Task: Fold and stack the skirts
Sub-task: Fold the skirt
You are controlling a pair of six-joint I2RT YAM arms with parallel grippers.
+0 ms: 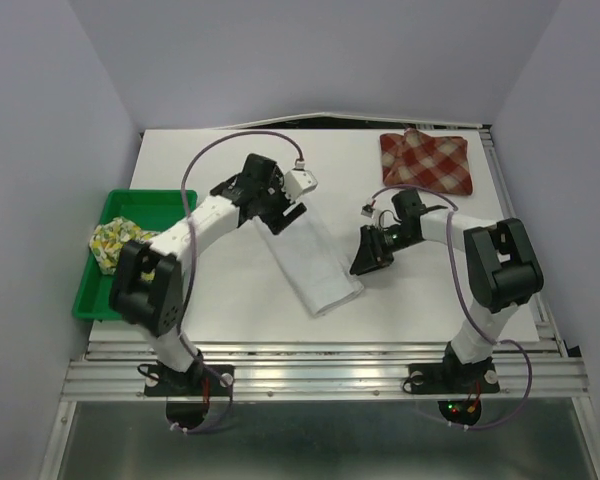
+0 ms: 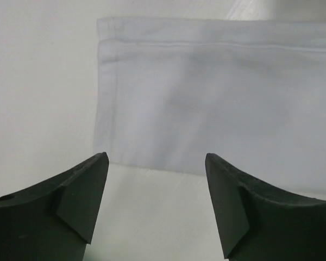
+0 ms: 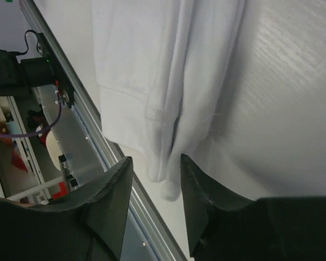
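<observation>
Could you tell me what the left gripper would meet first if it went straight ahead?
Most likely the white skirt, whose near edge lies just ahead of the left gripper, though depth is unclear.

A green plastic tray (image 1: 130, 203) sits at the white table's (image 1: 230, 300) left edge.

The white skirt (image 1: 315, 265) lies flat on the tabletop (image 1: 220, 295), folded lengthwise into a long narrow strip. It runs slantwise from just under the left tool (image 1: 283, 215) to just beside the right tool (image 1: 364, 265). The red-and-cream plaid skirt (image 1: 425, 160) lies folded into a compact rectangle, well beyond the right tool. The fruit-print skirt (image 1: 110, 243) sits crumpled in a green tray (image 1: 88, 300), well to the left of the left tool.
</observation>
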